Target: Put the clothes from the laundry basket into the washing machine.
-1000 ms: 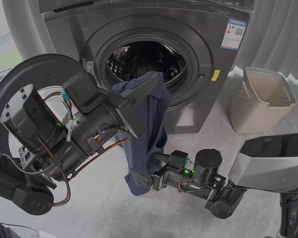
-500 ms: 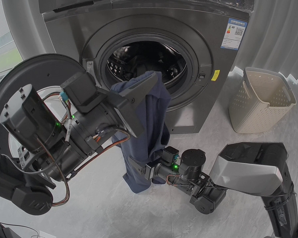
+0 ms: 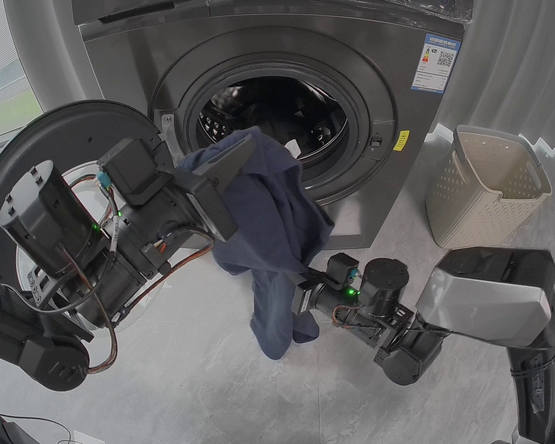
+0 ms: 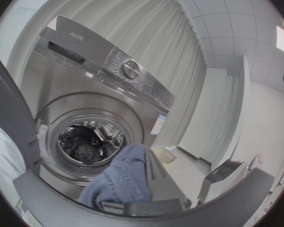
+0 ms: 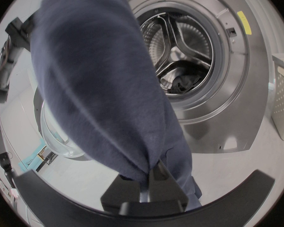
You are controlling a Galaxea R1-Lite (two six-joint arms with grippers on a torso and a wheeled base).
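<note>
The left fingers point(image 3: 231, 155) are clamping the top of the blue garment point(image 3: 271, 217), which is hanging down from them, just in front of the washing machine point(image 3: 376, 81) opening. Lower down, the right fingers point(image 5: 162, 182) are pinching its hanging part together.

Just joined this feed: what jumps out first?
A blue garment hangs before the open washing machine, its top in the left gripper, lower down pinched by the right gripper. Dark clothes lie inside its drum; the laundry basket stands right of the machine.
</note>
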